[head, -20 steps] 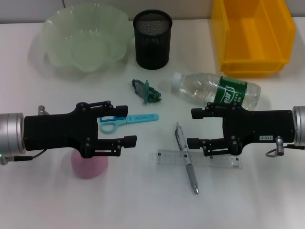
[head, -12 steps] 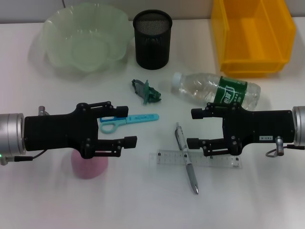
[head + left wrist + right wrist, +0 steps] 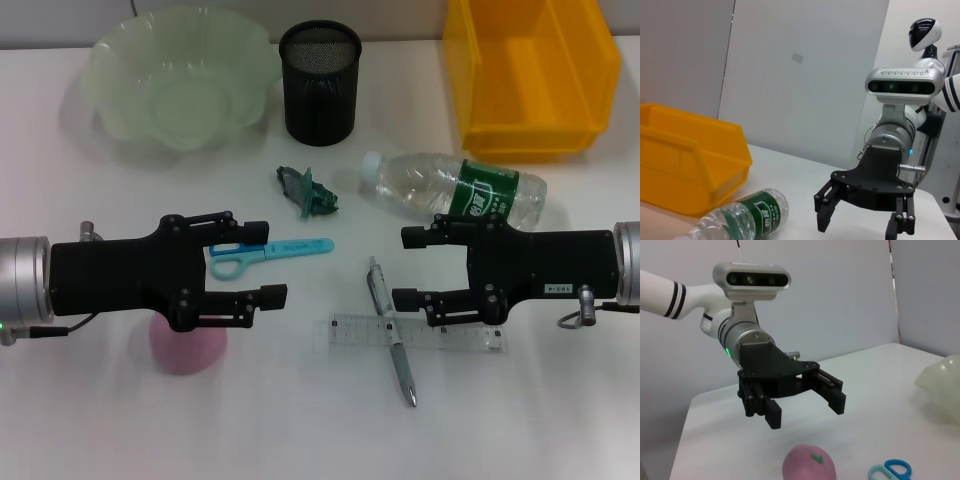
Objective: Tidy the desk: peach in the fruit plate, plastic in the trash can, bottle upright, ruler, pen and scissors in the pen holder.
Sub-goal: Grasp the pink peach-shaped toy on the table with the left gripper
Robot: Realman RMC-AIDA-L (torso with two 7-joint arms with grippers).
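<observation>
Left gripper (image 3: 265,262) hovers over the white desk (image 3: 300,420) at 9 o'clock of the layout, jaws spread, holding nothing. The pink peach (image 3: 187,347) sits directly under it, partly covered. Right gripper (image 3: 407,268) hovers at 3 o'clock, jaws likewise spread and empty. Blue scissors (image 3: 270,253) lie flat just beside the left fingertips. The pen (image 3: 391,329) lies across the clear ruler (image 3: 415,334), touching it, at 6 o'clock. The bottle (image 3: 455,188) lies on its side, cap toward 9 o'clock. Crumpled green plastic (image 3: 308,192) rests near centre. Along 12 o'clock stand the fruit plate (image 3: 175,75), the mesh pen holder (image 3: 320,83) and the yellow bin (image 3: 527,75).
</observation>
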